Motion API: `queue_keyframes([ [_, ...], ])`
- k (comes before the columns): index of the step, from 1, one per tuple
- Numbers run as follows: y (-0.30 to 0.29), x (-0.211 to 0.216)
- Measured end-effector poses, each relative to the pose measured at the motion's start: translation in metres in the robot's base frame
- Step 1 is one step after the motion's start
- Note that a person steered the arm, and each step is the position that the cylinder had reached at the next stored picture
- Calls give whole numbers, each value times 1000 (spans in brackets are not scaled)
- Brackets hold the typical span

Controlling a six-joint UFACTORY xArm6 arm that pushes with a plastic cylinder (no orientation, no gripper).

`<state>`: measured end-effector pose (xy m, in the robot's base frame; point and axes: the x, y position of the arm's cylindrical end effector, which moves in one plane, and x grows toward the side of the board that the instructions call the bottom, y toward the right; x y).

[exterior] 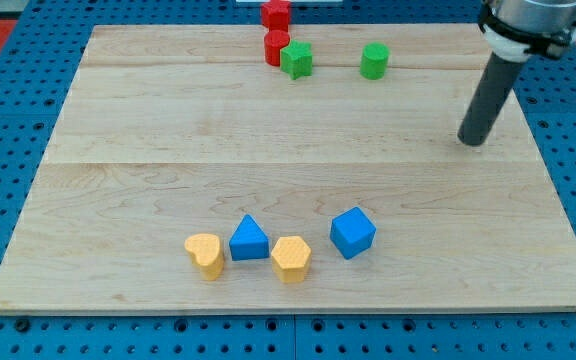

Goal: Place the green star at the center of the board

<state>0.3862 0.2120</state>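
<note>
Camera view of the whole board, with the task barely begun. Green star (pixel 296 60) lies near the board's top edge, a little left of the midline, touching or almost touching the red cylinder (pixel 276 47) at its left; a second red block (pixel 276 14), shape unclear, sits above that at the very rim. Green cylinder (pixel 374 61) stands apart to the star's right, on the same row. The middle of the wooden board (pixel 118 150) holds nothing, so the star is not yet placed and, in my judgement, the entire push toward the view's bottom is left to do. My tip (pixel 473 141) rests at the view's right, well apart from the star, lower than it and beyond the green cylinder; it touches no block. I have no fingers to open or close, only this rod. To start, I would need to get above the star. Along the bottom sit a yellow heart (pixel 206 254), blue triangle (pixel 249 239), yellow hexagon (pixel 291 259) and blue cube (pixel 352 232), clear of the likely path.
</note>
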Motion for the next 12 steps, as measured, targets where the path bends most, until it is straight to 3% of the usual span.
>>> queue_keyframes([
  [1, 0, -96],
  [2, -14, -161],
  [3, -114, -164],
  [4, -166, -149],
  [6, -187, -79],
  [7, -204, -92],
  [8, -158, -101],
  [10, -274, -140],
  [11, -329, -106],
  [12, -305, -68],
])
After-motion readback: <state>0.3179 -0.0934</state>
